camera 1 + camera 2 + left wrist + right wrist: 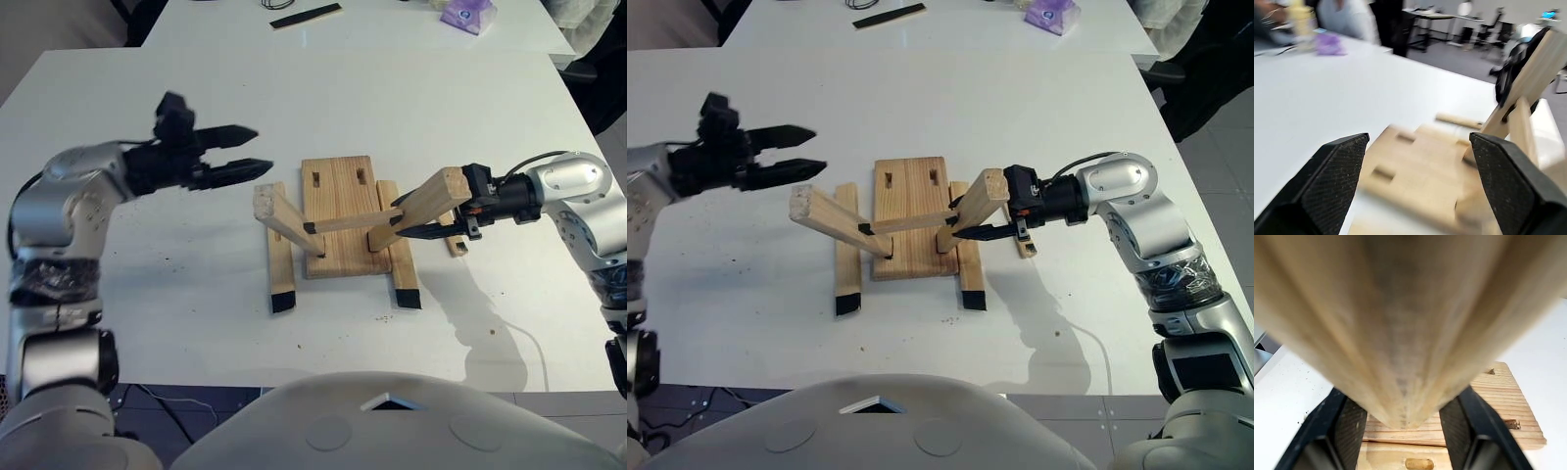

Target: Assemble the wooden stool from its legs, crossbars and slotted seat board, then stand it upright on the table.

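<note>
We find the right gripper [423,221] clenched on a leg [439,191] at centre frame and the left gripper [263,149] released. We advise lowering squarely into the seat board [338,196].

Inspected: no readable text, label, number or sign. The seat board [338,211], each leg [281,259] and the desk [392,98] carry no legible marking.

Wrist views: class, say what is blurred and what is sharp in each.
Left wrist view: seat board smeared, black fingers crisp. Right wrist view: the gripped leg looms out of focus; the board's grain behind it reads clearly.
</note>
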You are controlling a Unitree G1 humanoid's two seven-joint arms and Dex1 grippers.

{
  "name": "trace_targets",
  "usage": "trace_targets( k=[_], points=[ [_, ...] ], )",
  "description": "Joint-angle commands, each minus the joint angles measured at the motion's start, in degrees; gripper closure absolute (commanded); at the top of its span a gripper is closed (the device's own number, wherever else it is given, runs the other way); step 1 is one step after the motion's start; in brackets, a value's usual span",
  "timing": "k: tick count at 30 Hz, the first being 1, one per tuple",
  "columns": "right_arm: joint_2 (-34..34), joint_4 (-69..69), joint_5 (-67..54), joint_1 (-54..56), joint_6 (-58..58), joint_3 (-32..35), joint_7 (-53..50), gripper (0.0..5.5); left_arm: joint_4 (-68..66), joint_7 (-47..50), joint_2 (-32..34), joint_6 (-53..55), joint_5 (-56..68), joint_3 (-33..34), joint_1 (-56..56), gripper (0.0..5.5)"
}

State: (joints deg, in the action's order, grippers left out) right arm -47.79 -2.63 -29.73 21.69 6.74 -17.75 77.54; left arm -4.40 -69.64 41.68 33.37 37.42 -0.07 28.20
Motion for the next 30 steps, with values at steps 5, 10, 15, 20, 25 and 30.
trace_targets(
  k=[5, 10, 15, 20, 25, 30],
  points=[
    [0.7, 10.2, 15.5, -0.3, 0.7, -11.7, 2.5, 3.5, -4.2, -12.7, -8.9, 5.9, -1.5, -13.9, 13.7, 2.28],
    [2.2, 12.5, 16.0, 2.0, -0.4, -13.2, 2.9, 3.5, -2.1, -14.0, -13.0, 10.1, 1.5, -14.6, 15.3, 2.28],
    [2.8, 13.0, 15.8, 2.6, -0.6, -14.1, 2.5, 3.5, 1.4, -15.0, -14.7, 12.7, 2.1, -16.3, 14.8, 2.28],
    [3.4, 13.3, 15.6, 2.7, -0.6, -14.7, 1.9, 3.5, 3.5, -15.3, -14.9, 16.9, 5.3, -14.7, 15.1, 2.28],
    [4.1, 13.8, 16.2, 3.4, -0.9, -15.7, 2.4, 3.5, -0.2, -16.7, -13.0, 14.5, -1.1, -21.7, 10.1, 2.28],
    [4.9, 14.6, 17.0, 4.7, -1.3, -16.7, 3.4, 3.5, -9.5, -20.8, -10.3, 5.2, -13.8, -35.3, 5.7, 2.28]
  ],
)
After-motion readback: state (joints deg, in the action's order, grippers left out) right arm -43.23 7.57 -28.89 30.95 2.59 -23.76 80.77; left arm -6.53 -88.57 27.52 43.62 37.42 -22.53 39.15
